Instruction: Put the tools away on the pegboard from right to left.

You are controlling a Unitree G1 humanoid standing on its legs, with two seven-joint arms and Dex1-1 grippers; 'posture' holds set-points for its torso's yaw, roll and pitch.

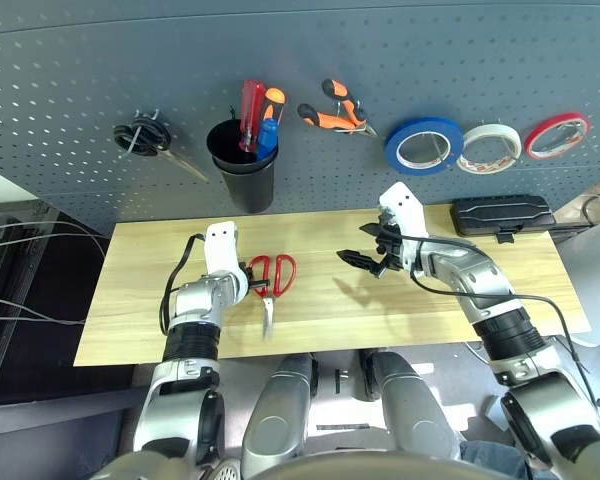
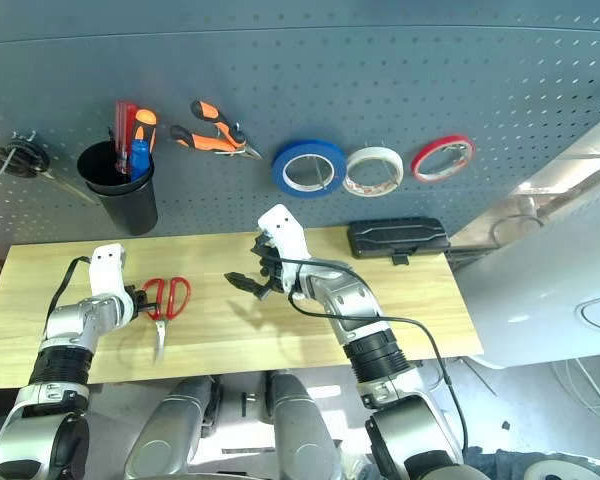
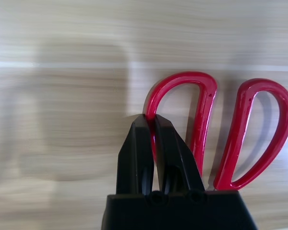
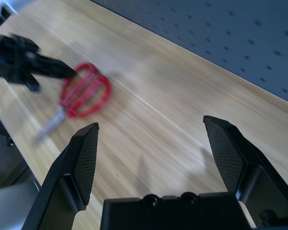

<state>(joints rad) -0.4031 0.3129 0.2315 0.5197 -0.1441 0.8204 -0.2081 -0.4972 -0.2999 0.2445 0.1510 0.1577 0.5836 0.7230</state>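
Left wrist view shows the left gripper [image 3: 151,132] clamped on one red loop of the red-handled scissors [image 1: 271,281], which lie on the table [image 1: 440,300] blades toward the robot, while the wide-open right gripper [image 1: 365,245] hangs well apart.

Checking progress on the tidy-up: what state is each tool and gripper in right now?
Red-handled scissors: flat on table, one handle loop pinched.
Left gripper: shut on scissors.
Right gripper: open, empty.
Blue tape roll: hung.
Pliers: hung.
Blue-handled screwdriver: in black cup.
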